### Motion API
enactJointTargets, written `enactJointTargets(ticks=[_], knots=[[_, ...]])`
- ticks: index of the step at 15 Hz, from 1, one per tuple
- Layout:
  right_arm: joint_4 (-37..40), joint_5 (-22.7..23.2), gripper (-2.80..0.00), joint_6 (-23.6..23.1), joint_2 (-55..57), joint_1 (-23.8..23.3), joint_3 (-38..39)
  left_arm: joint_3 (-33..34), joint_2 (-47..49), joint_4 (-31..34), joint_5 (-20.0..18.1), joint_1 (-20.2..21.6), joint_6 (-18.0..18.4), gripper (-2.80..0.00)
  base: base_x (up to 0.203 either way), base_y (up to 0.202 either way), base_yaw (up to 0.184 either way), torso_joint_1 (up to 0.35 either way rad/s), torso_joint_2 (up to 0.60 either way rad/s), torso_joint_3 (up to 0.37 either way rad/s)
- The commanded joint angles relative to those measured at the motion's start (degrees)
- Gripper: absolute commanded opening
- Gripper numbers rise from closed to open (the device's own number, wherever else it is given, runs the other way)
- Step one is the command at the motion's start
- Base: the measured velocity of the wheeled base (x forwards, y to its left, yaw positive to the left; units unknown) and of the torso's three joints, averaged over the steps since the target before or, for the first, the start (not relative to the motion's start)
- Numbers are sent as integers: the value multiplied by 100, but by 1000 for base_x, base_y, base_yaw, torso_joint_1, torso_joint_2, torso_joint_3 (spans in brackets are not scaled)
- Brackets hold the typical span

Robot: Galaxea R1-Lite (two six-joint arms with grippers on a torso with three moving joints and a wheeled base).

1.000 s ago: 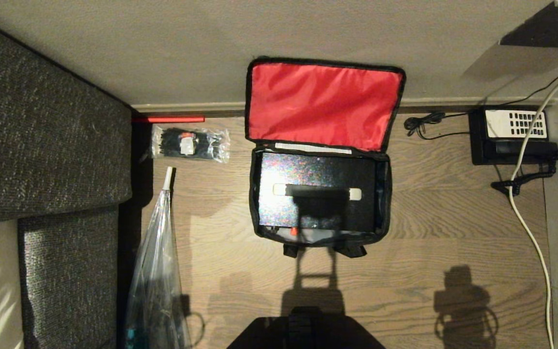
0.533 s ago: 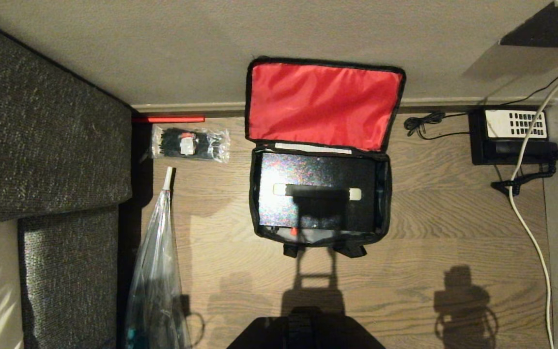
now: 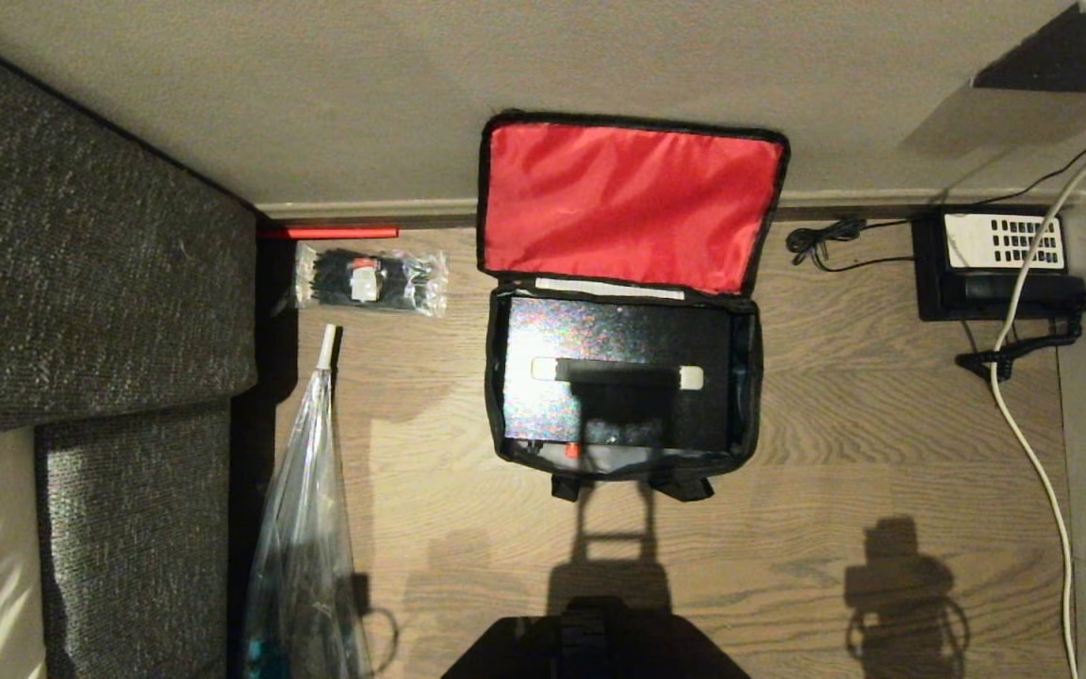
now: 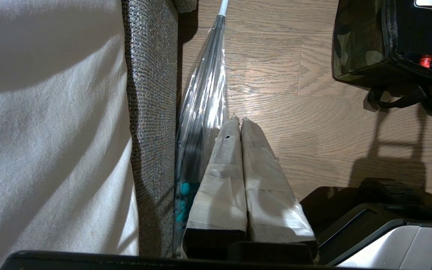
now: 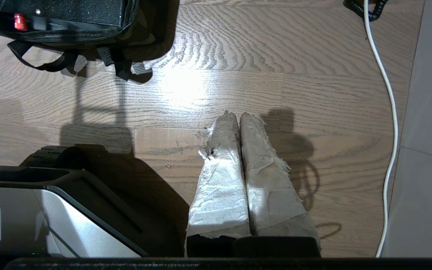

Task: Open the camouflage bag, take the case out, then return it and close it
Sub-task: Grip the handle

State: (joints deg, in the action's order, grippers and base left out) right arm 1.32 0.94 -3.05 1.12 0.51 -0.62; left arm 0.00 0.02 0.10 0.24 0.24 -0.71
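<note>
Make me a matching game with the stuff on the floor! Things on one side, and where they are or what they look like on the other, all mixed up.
Things:
1. camouflage bag
2. case
3. packet of zip ties
4. telephone

Descriptions:
A. by the wall, at the sofa's corner
B. lying inside the bag, handle up
C. lid flap thrown back, red lining showing
D. far right by the wall, white keypad, cords trailing

Pairs: 1-C, 2-B, 3-A, 4-D
</note>
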Motion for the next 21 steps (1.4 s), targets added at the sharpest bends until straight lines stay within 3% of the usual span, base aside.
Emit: enactJointTargets(ticks=[1, 21], knots=[[0, 3, -280, -3, 20, 2, 1, 10, -11, -1, 11, 2, 0, -280, 0, 0, 0, 0, 0, 0], [0, 3, -280, -3, 20, 2, 1, 9, -11, -1, 11, 2, 0, -280, 0, 0, 0, 0, 1, 28]])
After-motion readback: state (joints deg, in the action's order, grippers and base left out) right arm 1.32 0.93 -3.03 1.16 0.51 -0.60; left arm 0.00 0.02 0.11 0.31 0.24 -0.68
